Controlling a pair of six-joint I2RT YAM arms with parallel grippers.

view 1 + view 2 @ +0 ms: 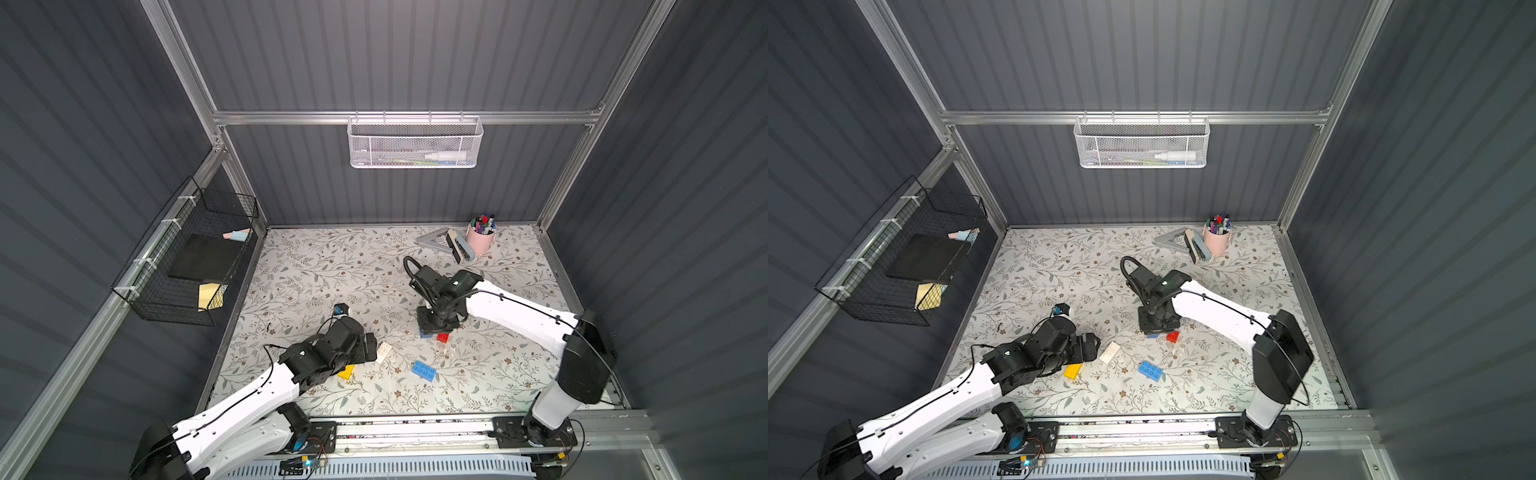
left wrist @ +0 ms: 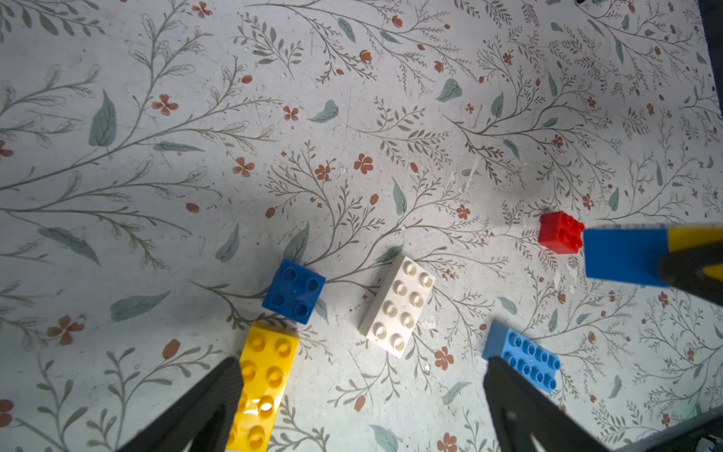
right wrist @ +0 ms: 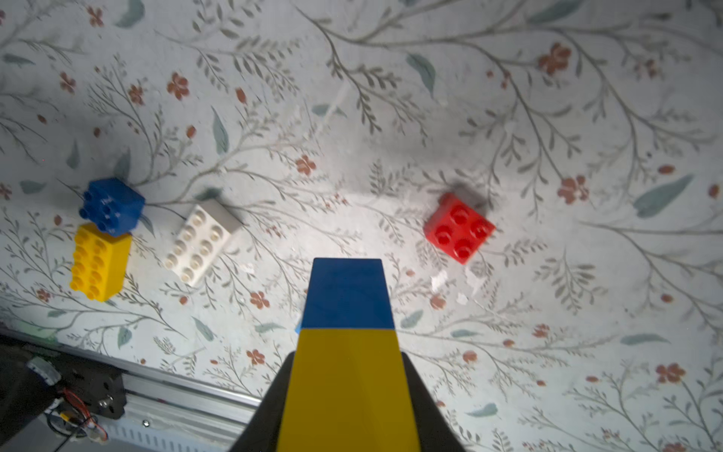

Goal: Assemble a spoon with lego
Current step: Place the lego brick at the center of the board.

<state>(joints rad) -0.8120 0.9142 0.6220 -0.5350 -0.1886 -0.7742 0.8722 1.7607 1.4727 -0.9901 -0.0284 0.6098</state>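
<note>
Spoon (image 3: pixel 348 332) so far = short blue-yellow bar, 2 bricks joined end to end, clamped in R gripper (image 3: pixel 348 391). Its fingers (image 3: pixel 420 395) press the yellow half from both sides; blue half sticks out past the tips. Bar is over mid table (image 1: pixel 332 270), near red sq. brick (image 1: pixel 443 337); can't tell if it touches the surface. L gripper (image 2: pixel 363 362) hangs w/ jaws spread wide, nothing btwn them, above the loose lego.

Loose pcs, all studs up:
- yellow oblong (image 2: pixel 266 379)
- dark blue sq. (image 2: pixel 293 291), just beside the yellow's end & seemingly touching it
- white oblong (image 2: pixel 399 305), next over
- light blue oblong (image 2: pixel 522 358), by L gripper's other finger

Containers:
- Hooked on back rail, white mesh basket (image 1: pixel 374 143) holds a white bottle-shaped item (image 1: pixel 444 156) lying flat + thin green/blue things, too small to ID.
- On L wall, black wire basket (image 1: pixel 174 309) holds a black flat slab (image 1: pixel 203 257), yellow pad (image 1: pixel 210 293) & small pink/blue blocks (image 1: pixel 237 235).
- At far R of table, pink cup (image 1: pixel 480 246) is full of pens (image 1: pixel 484 222), upright. A grey triangle (image 1: pixel 434 241) & a dark brush-like tool (image 1: pixel 459 249) lie just beside it.
</note>
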